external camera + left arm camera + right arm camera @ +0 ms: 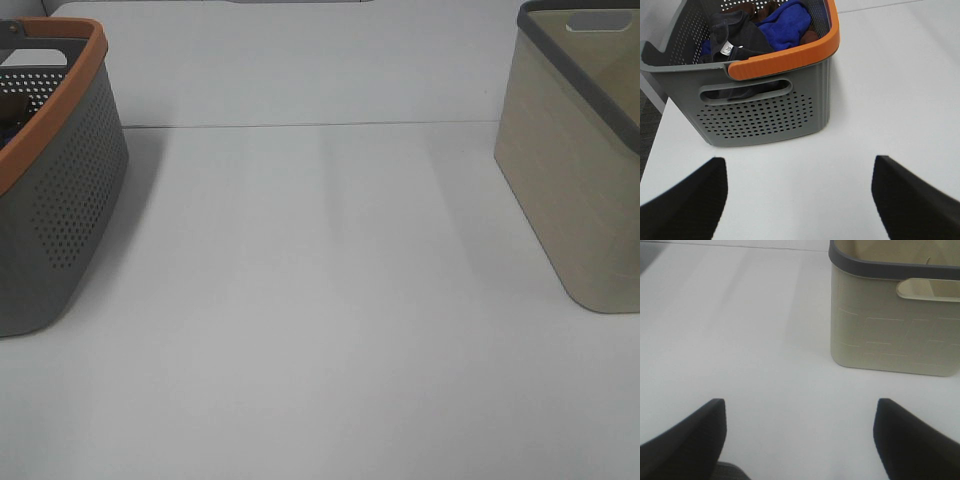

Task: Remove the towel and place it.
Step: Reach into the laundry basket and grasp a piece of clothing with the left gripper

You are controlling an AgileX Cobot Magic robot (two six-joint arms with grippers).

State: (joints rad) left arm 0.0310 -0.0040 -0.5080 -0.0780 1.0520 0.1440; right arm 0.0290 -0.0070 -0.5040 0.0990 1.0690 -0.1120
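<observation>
Starting layout for towel removal. The towel (737, 32), a very dark terry cloth with a small white label (727, 48), lies crumpled inside the grey perforated basket (760, 117) with an orange rim (790, 56), against a blue cloth (786, 24). A beige basket (575, 170) stands well apart from it across the white table (320, 330). The left gripper (799, 164) hovers just outside the grey basket, jaws spread wide and empty. The right gripper (800, 404), equally wide and empty, faces the beige basket. The towel is judged light, limp and not slippery: it will drape when lifted and may drag neighbouring cloths along. A pinch on a raised fold near the label seems the best hold.
</observation>
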